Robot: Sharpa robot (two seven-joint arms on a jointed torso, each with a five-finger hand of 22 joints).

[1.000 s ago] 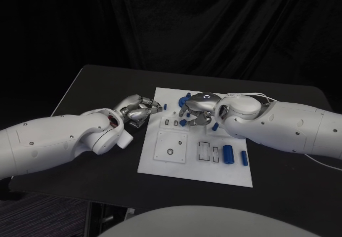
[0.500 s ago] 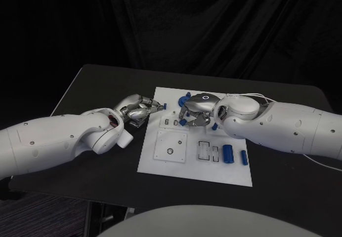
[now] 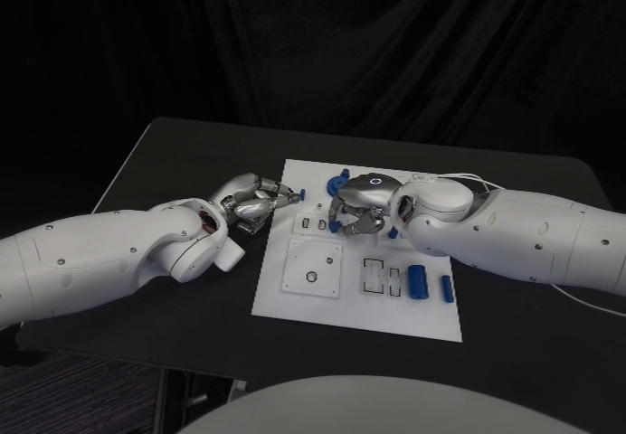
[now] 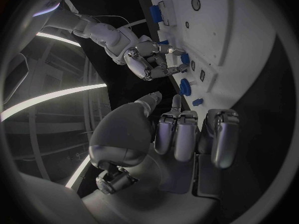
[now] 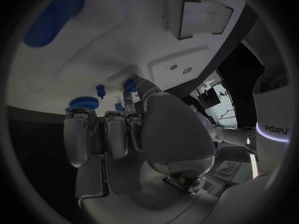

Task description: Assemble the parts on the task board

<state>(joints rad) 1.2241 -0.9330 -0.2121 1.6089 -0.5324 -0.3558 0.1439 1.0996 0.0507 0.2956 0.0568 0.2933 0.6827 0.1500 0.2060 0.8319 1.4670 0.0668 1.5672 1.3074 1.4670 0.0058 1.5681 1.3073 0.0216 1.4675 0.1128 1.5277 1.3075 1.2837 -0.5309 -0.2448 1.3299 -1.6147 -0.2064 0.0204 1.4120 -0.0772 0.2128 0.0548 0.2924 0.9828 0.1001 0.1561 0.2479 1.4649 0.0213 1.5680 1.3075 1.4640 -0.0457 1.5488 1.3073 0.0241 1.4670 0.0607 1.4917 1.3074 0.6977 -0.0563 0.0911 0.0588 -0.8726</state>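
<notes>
The left hand [image 3: 251, 204] hangs over the black worktop [image 3: 156, 172] just beside the left edge of the white task board [image 3: 294, 303], near the board's far half; in the left wrist view its fingers [image 4: 176, 134] are curled in side by side with nothing visible between them, and they stay off the board. A small blue part [image 3: 298, 193] sits at the board's left rim just past those fingertips, apart from them as far as can be told. Further right, the right hand [image 3: 359, 210] hangs over the far middle of the board with its fingers bent down toward the surface; blue pieces show at its fingertips, but whether it pinches one or merely touches it cannot be told. In the right wrist view its fingers [image 5: 116, 132] point down at a round blue knob [image 5: 82, 103] and a small blue peg [image 5: 100, 89] standing in the board. To the right of the board's centre, near its front right corner, a blue cylinder [image 3: 418, 281] lies flat beside a rectangular recess, and a thinner blue bar [image 3: 446, 288] lies just beside it at the board's right edge.
</notes>
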